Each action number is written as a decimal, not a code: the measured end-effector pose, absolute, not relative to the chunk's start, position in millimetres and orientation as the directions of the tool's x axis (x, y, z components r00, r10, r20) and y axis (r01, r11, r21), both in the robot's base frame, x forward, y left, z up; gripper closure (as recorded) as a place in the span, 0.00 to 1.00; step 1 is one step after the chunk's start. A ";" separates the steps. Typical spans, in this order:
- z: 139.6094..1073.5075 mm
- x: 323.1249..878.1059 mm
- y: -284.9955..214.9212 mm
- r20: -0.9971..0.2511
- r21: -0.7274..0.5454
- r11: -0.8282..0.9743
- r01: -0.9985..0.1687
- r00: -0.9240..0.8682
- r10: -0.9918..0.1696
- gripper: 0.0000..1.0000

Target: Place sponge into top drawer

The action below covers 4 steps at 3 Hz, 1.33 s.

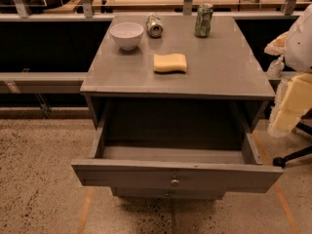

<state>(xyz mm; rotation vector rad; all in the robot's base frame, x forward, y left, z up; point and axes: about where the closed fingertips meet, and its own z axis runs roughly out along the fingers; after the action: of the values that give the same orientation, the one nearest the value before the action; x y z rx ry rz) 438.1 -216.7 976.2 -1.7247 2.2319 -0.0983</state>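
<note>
View from in front of the cabinet. The sponge point(170, 63) is lying flat near the middle of the cabinet top point(219, 69), in front of the bowl point(126, 35) and the cans and touching none of them. The top drawer point(122, 173) is standing pulled out below the cabinet's front edge, its inside showing, with nothing visible in it. The gripper point(290, 106) is hanging at the right edge of the view, beside the cabinet's right side and well apart from the sponge. Whether it is open or closed cannot be told, and the sponge is lying free of it.

Step in hand, as judged: with the drawer already open and the sponge not yet taken, the task is sitting at its start, at the reach toward the sponge. The next move is calling for the gripper to travel left over the cabinet top, come down on the sponge and close across its narrower width. The soft foam is likely to give under the squeeze. The bowl and cans behind are leaving room for this approach. After the lift, the carry is needing to pass forward over the front edge and down into the open drawer.

Count:
- one sponge
- one bowl
- two cans, one lying on its side point(154, 26) and one standing upright point(204, 20)
- two drawer fronts, the open top one and a narrower lower one point(146, 193)
- one gripper
</note>
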 end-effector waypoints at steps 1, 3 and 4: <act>976.2 438.1 -216.6 -0.207 -0.246 0.270 -0.931 -0.221 -0.953 0.00; 953.3 509.5 -215.7 -0.338 -0.254 0.227 -0.940 -0.134 -0.932 0.00; 936.6 557.1 -210.0 -0.448 -0.256 0.231 -0.939 -0.096 -0.889 0.00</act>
<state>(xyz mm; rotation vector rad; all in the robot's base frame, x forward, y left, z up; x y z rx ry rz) 557.1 -210.0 936.6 -1.6721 1.9973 0.1275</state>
